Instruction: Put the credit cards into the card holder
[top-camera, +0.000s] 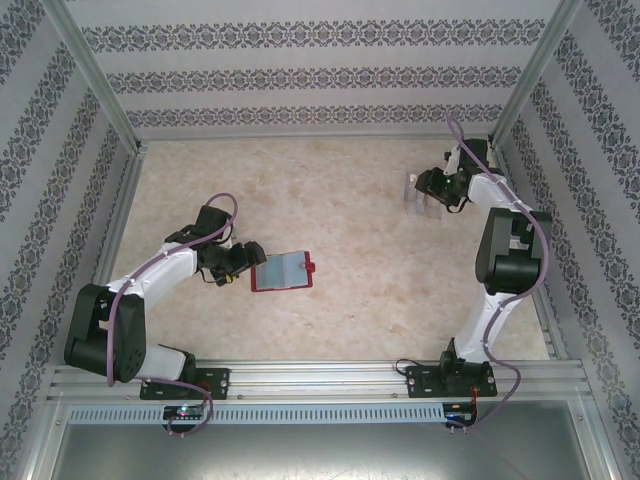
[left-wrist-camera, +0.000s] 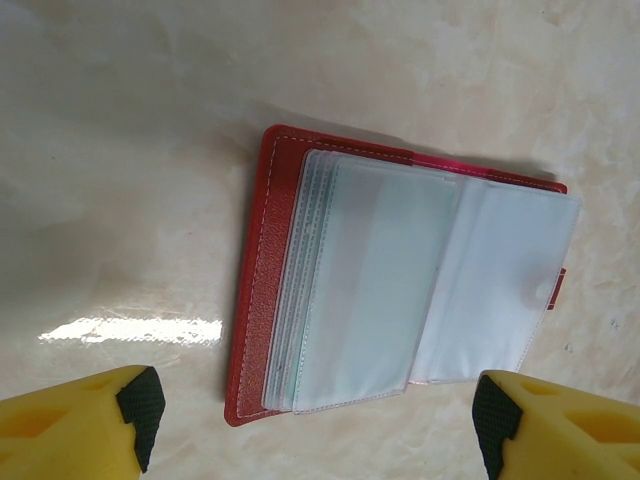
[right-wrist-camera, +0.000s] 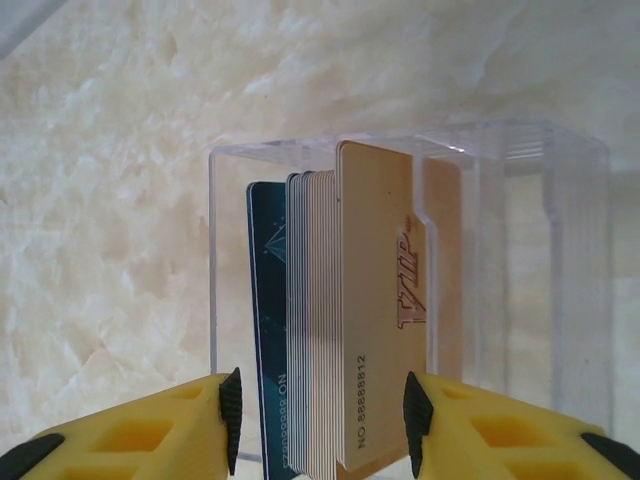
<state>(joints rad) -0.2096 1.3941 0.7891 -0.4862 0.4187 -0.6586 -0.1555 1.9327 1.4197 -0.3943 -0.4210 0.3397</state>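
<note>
**Cards still in clear box; task looks near its start**

Top view: left gripper (top-camera: 245, 262) spread beside the open red wallet (top-camera: 282, 271); right gripper (top-camera: 432, 192) at the clear box of cards, far right.
Left wrist: sleeves (left-wrist-camera: 380, 280) apparently empty.
Right wrist: credit cards (right-wrist-camera: 375, 300) upright inside; fingers flank the stack, pinch undeterminable.

place: we take it for a robot lab cell | base: we see left arm (top-camera: 150, 270) and right arm (top-camera: 505, 255) bolted on an aluminium rail (top-camera: 320, 378) | enclosure: metal posts (top-camera: 95, 75) carry patterned wall panels (top-camera: 300, 75) on three sides | surface: marble-look table (top-camera: 350, 200) | wiring: purple cables (top-camera: 228, 200) along the arms
</note>
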